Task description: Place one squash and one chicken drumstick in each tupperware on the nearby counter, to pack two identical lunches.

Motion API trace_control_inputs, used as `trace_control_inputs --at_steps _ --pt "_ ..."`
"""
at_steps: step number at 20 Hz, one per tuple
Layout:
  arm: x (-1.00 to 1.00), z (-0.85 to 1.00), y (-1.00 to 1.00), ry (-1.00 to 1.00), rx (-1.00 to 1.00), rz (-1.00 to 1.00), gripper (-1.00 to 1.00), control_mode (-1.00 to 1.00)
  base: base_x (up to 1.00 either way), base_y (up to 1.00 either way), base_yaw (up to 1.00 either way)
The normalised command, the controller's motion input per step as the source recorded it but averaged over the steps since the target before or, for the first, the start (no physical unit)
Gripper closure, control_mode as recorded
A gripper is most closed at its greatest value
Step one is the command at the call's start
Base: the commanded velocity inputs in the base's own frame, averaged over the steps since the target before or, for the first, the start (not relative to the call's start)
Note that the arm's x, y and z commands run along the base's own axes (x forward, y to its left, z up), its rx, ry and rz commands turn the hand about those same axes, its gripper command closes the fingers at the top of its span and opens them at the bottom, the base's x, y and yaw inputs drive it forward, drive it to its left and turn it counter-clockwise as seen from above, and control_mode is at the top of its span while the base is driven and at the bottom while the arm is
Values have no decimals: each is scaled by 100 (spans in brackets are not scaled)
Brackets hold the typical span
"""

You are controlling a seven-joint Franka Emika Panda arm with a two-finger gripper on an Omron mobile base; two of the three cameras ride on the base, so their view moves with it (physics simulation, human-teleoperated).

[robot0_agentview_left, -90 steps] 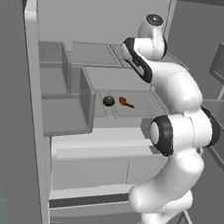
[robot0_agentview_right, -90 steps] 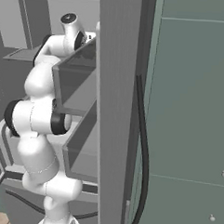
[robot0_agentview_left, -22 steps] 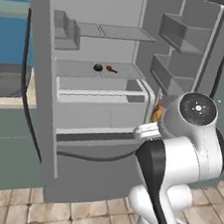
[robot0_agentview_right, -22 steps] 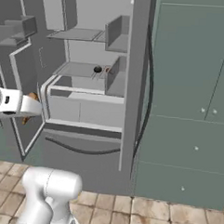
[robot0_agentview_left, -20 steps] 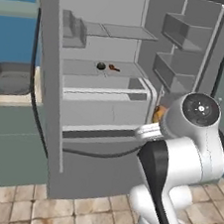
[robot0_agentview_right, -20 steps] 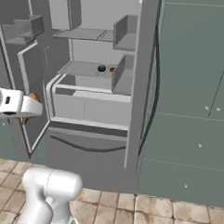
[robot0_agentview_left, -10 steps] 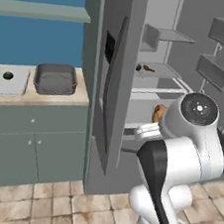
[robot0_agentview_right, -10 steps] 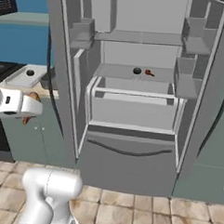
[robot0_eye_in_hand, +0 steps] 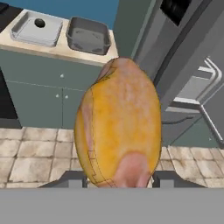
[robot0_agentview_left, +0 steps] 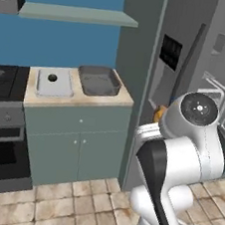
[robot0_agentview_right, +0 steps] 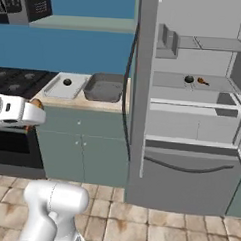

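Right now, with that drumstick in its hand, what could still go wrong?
1. The plump golden drumstick juts well beyond the hand, so it might slip while the robot moves.
2. The pale tupperware already holds a squash, while the dark tupperware looks empty; either one works, but dropping it beside them on the counter would not.
3. The fridge door stands open near the route, so the arm could clip it.
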Motion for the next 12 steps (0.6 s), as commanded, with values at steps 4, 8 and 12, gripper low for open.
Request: trace_control_inputs --at_steps 4,8,12 --pt "0 0 0 0 0 0 100 100 1 100 -6" --pt "0 0 0 0 0 0 100 100 31 83 -4" --pt "0 0 0 0 0 0 100 100 80 22 0"
